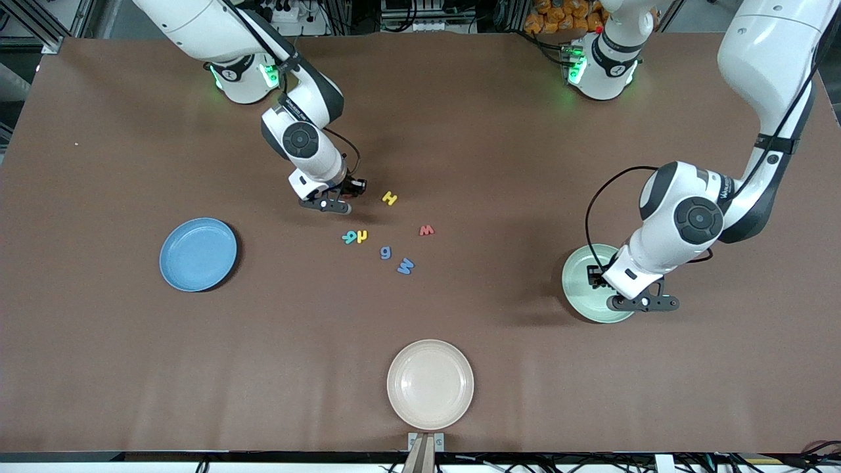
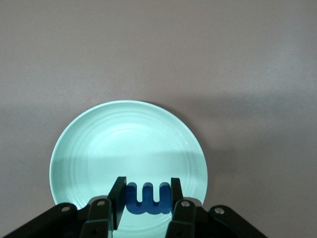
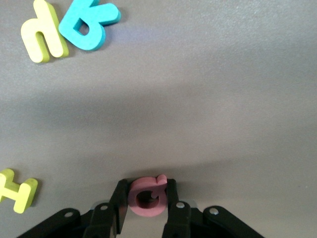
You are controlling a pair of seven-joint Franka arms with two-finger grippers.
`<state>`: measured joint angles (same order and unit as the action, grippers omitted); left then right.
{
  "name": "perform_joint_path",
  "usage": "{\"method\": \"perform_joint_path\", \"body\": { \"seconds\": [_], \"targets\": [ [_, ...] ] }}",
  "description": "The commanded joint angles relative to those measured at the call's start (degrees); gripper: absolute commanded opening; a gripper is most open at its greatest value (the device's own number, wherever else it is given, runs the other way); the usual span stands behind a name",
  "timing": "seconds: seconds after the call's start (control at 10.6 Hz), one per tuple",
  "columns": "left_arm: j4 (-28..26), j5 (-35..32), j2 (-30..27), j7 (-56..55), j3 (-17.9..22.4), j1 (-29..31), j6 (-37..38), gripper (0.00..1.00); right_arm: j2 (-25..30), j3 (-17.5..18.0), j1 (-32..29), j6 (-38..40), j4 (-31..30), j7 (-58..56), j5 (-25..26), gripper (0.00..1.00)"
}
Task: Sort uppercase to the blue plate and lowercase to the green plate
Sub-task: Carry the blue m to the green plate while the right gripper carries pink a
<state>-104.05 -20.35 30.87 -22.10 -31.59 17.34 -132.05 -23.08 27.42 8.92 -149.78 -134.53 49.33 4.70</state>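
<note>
My left gripper (image 1: 642,303) hangs over the pale green plate (image 1: 581,279), shut on the small blue m (image 2: 147,198). The plate's bare face (image 2: 124,144) shows under it in the left wrist view. My right gripper (image 1: 328,203) is low over the table beside the yellow H (image 1: 389,198), shut on the red Q (image 3: 147,197). On the table lie the teal R (image 1: 349,237), yellow h (image 1: 361,236), blue g (image 1: 386,252), light-blue M (image 1: 405,266) and red w (image 1: 426,230). The blue plate (image 1: 198,254) holds no letters, toward the right arm's end.
A cream plate (image 1: 430,384) sits near the table's front edge, nearer the front camera than the letters. The right wrist view also shows the yellow h (image 3: 42,32), teal R (image 3: 89,25) and yellow H (image 3: 17,191).
</note>
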Motion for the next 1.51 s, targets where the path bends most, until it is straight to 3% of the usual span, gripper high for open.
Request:
{"method": "perform_joint_path", "body": {
  "seconds": [0.0, 0.38, 0.56, 0.66, 0.94, 1.13, 1.22, 1.41],
  "targets": [
    [1.2, 0.3, 1.9, 1.2, 1.3, 0.2, -0.2, 0.0, -0.7, 0.4, -2.9, 4.2, 2.4, -4.0, 0.7, 0.29],
    [2.4, -1.3, 5.9, 1.2, 2.9, 0.0, -0.7, 0.0, -0.8, 0.0, -4.7, 7.7, 5.2, -11.8, 0.7, 0.28],
    [3.5, -1.4, 7.0, 1.1, 3.0, 0.0, -0.9, 0.57, -0.8, -0.7, -8.1, 8.3, 6.1, -20.4, 0.8, 0.27],
    [3.5, -1.4, 6.7, 0.6, 3.0, -0.4, -0.9, 1.0, -0.9, -2.5, -9.1, 9.6, 6.9, -24.8, 0.8, 0.27],
    [4.5, -1.4, 5.0, 0.3, 2.6, -3.8, -0.4, 1.0, -0.9, -8.6, -10.8, 15.7, 11.8, -39.2, 1.3, 0.27],
    [6.2, -0.7, 4.1, -1.3, 2.5, -9.0, 0.6, 1.0, -1.0, -13.9, -10.9, 23.0, 18.9, -47.7, 6.2, 0.26],
    [7.2, -0.7, 4.1, -4.5, 2.5, -11.6, 1.2, 1.0, -1.0, -15.3, -10.9, 27.5, 22.2, -51.3, 7.4, 0.25],
    [10.3, -0.7, 4.5, -13.9, 2.6, -18.4, 2.8, 1.0, -1.1, -20.3, -10.9, 29.2, 24.1, -61.0, 7.5, 0.25]
  ]
}}
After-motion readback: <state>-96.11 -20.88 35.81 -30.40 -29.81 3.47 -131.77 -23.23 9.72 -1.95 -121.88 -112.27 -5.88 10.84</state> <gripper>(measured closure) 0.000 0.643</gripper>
